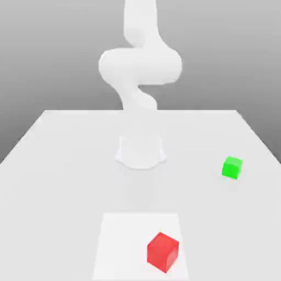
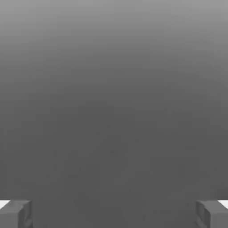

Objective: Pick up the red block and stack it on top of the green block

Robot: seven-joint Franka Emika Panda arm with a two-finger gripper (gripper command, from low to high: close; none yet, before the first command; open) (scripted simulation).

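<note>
progress: nothing done, pick and stack both left | small matte red cube point(image 1: 163, 252): on white table point(image 1: 60, 164), near front | small smooth green cube point(image 1: 232, 167): well apart, exterior view's right | end effector point(image 2: 114, 213): spread wide, empty

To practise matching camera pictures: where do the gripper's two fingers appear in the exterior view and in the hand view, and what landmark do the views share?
Exterior view: I cannot make out the fingers; the white arm rises from the table.
Hand view: grey fingertips sit at both lower corners, far apart, so the gripper is open with nothing between.
Shared landmark: just the plain grey backdrop.
</note>
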